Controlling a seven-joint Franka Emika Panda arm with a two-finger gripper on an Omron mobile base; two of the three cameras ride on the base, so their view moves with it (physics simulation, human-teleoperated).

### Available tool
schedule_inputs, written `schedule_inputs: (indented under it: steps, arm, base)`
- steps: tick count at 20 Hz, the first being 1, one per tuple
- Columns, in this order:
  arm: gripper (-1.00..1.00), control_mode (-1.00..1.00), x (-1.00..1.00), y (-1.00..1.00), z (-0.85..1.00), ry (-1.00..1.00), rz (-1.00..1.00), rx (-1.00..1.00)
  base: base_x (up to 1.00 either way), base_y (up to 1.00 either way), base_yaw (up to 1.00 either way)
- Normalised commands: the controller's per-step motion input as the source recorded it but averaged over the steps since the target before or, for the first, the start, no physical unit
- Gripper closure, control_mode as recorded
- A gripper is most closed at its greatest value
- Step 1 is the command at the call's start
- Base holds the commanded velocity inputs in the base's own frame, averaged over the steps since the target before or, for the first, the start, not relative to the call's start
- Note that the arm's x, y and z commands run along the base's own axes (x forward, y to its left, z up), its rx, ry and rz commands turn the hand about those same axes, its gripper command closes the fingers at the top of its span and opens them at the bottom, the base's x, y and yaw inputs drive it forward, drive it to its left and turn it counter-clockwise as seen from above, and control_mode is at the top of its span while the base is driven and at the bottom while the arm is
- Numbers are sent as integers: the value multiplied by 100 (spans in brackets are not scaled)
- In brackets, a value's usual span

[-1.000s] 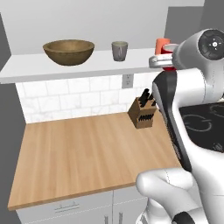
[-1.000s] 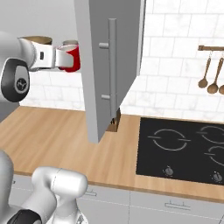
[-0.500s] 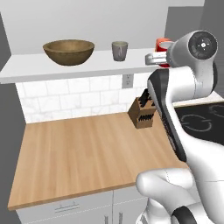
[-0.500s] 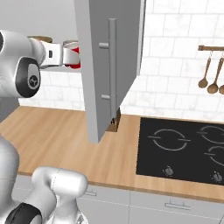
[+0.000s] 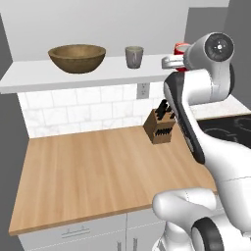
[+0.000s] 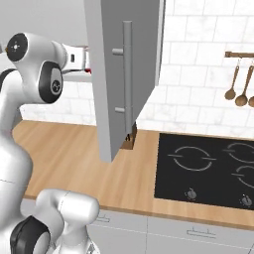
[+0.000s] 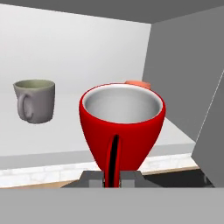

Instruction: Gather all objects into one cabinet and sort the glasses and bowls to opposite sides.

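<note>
At the upper right of the left base frame, I see my jaws (image 5: 172, 62) pinching the handle of the bright red cup (image 7: 121, 124), which has moved left toward the white shelf board (image 5: 98, 73) since a second ago. It now hangs at the shelf's front edge, not yet set down. The dull grey tumbler (image 5: 134, 56) and the wide brown wooden bowl (image 5: 77, 58) stand unchanged on the shelf. I judge the placing is close.

Both base views look forward and down over the wooden counter (image 5: 98, 166), from behind-left and behind-right, sharing it. The hand view sits close to the white shelf (image 7: 65, 144), facing into the cabinet.
</note>
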Motion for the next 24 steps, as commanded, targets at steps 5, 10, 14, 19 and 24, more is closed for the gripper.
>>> schedule_inputs:
  steps: [5,10,14,19,24]
  arm:
    - [100,-100,40,0,-7,0,0,0]
    - [100,-100,39,0,-9,0,0,0]
    - [100,-100,37,0,-3,0,0,0]
    - [100,-100,38,1,0,0,0,0]
    - [100,-100,0,12,0,0,0,0]
  base:
    - [0,0,0]
    - [0,0,0]
    - [0,0,0]
    - [0,0,0]
    - [0,0,0]
